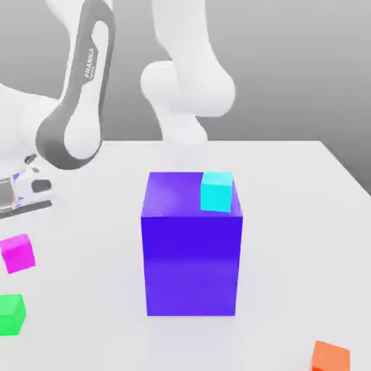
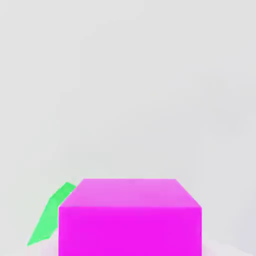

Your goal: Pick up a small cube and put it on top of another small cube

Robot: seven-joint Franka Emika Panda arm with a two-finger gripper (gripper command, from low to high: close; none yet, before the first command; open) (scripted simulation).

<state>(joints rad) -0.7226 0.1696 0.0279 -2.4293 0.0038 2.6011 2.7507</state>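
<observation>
Presently, the gripper (image 1: pixel 24 197) is at the exterior view's left edge, its jaws clenched on the magenta cube (image 1: pixel 18 253), which sits tilted below the hand body and, in the hand view, squared up close to the camera. Near the magenta cube is the green cube (image 1: pixel 11 315) — lower in the exterior view. Continuing right, the large blue-violet block (image 1: pixel 191 264) stands upright on the white table (image 1: pixel 290 246), the cyan cube (image 1: pixel 217 192) resting on its top face — the orange cube (image 1: pixel 331 356) lies at the lower right.
</observation>
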